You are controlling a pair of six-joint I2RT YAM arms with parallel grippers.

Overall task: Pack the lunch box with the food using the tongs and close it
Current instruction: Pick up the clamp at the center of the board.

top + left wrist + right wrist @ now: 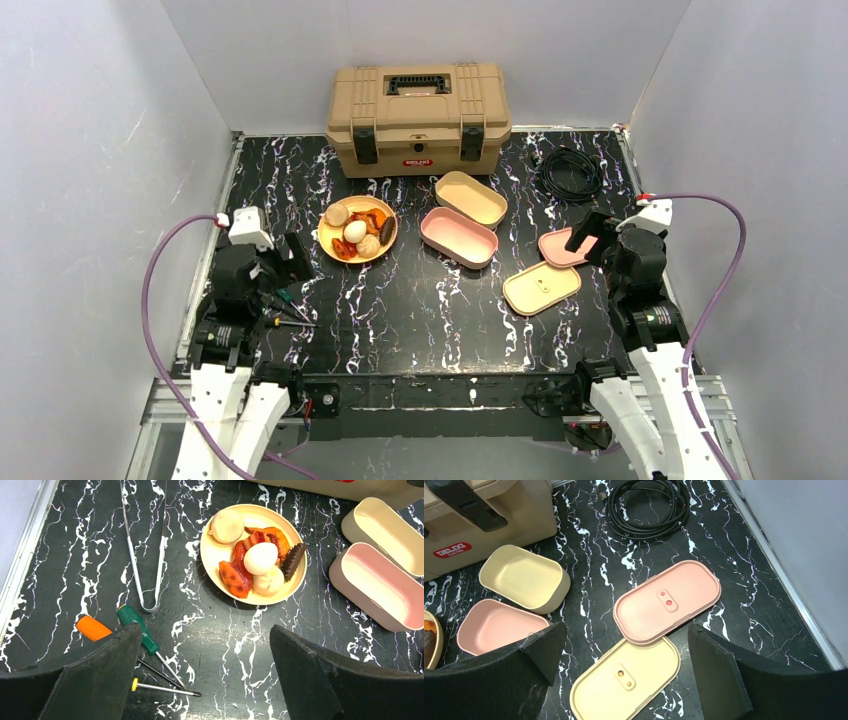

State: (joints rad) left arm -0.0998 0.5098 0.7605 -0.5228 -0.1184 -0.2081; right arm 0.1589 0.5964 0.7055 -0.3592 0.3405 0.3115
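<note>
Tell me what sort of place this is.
Probably a robot lab test cell, not a kitchen: plain white walls box in a black marbled table, the left arm and right arm are bolted at its near edge, and a toolbox and screwdrivers share it with a plate of food.

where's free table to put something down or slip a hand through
Widest bare patch: the near middle, bordered by the plate and pink box behind, the yellow lid on the right, the screwdrivers on the left. A narrow lane runs between those two. Crowded: tongs left of the plate, pink lid against the yellow one.
</note>
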